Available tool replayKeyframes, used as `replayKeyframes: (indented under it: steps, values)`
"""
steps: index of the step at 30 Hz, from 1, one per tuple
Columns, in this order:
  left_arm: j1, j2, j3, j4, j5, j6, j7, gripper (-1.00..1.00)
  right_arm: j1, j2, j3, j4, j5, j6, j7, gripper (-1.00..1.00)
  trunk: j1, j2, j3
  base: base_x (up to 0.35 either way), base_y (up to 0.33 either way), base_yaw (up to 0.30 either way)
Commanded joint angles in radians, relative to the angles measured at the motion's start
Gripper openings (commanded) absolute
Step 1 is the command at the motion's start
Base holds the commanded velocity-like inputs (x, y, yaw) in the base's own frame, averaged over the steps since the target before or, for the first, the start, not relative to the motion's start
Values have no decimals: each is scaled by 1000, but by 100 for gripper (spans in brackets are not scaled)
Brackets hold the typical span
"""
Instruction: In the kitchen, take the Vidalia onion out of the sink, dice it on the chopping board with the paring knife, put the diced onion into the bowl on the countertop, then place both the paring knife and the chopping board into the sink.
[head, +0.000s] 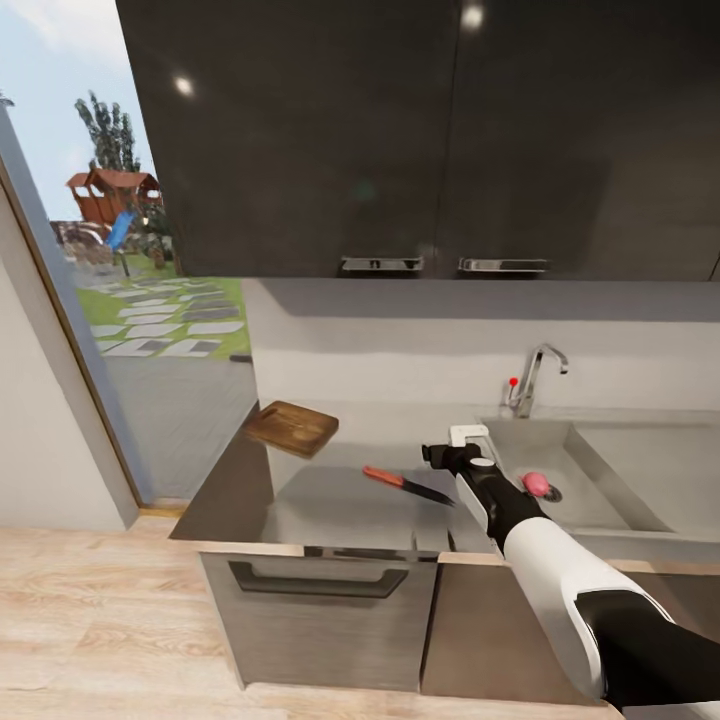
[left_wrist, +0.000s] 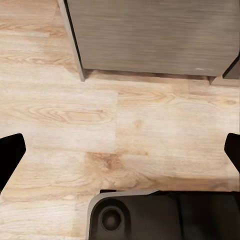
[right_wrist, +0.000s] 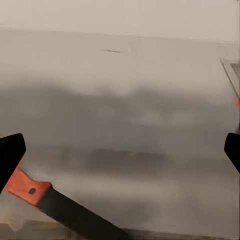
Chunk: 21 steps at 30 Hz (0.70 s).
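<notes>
Right pincer (head: 468, 440) hangs spread apart, empty, over the glossy grey bench (head: 330, 495) beside the orange-handled paring knife (head: 407, 485). Small pinkish-red onion (head: 536, 484) sits in the steel sink (head: 600, 470); fetching it looks next.

We are in a home kitchen. A grey glossy countertop (head: 330, 495) runs over dark cabinet fronts (head: 320, 620) with a drawer handle, and dark wall cupboards (head: 420, 130) with metal handles hang above it. A steel sink (head: 610, 470) with a chrome tap (head: 535, 378) is set into the counter. A chopping board (head: 291, 427) and a knife (head: 407, 485) lie on the worktop. The floor (head: 90, 620) is pale wood planks, and a tall window (head: 140, 300) looks onto a garden with stepping stones and a playhouse.
</notes>
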Motion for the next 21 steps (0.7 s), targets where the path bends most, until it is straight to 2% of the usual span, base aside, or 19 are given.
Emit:
replayKeyframes:
  steps: [1,8,15,21]
  values:
    - [0,0,0,-1,2,-1,0,100,-1,0,5,-1,1,6,-5,100,1,-2,-2,293,0,0]
    - [0,0,-1,1,2,-1,0,100,-1,0,5,27,2,1,-5,100,1,-2,-2,181,0,0]
    - [0,0,0,2,2,0,0,100,-1,-2,5,64,2,-34,-5,100,1,-2,-2,18,0,0]
    - [0,0,0,3,2,0,0,100,-1,-16,5,82,2,-37,-4,100,1,-2,-2,0,0,0]
